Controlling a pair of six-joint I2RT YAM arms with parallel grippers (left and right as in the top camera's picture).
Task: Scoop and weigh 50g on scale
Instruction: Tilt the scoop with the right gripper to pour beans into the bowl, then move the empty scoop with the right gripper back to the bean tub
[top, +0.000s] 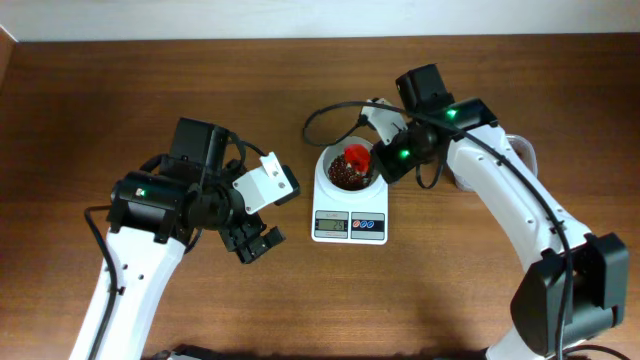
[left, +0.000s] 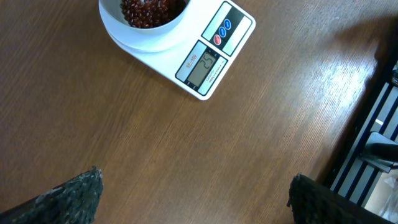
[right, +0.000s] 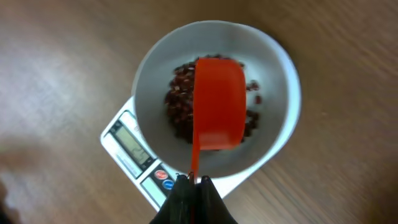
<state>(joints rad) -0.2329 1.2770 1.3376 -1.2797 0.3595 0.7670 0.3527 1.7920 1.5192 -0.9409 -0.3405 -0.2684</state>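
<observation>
Right gripper (right: 191, 186), pinching the red scoop (right: 217, 102) over the scale (top: 349, 228) bowl (right: 280, 81), should tip gently, trickling beans (right: 177, 115) until the display (right: 129, 145) reads fifty.

Free room and obstacles. We mark bare table (top: 90, 110) to the far left and in front of the scale (top: 349, 226) as open passage. Over the bowl (right: 277, 74) the way is blocked: the red scoop (right: 217, 112) spans it, gripped by the closed right gripper (right: 194, 184) (its arm bars the right side). A dark cable (top: 318, 118) loops just behind. The left gripper (top: 255, 243), jaws wide, hovers left of the scale, with a clear gap between them.
</observation>
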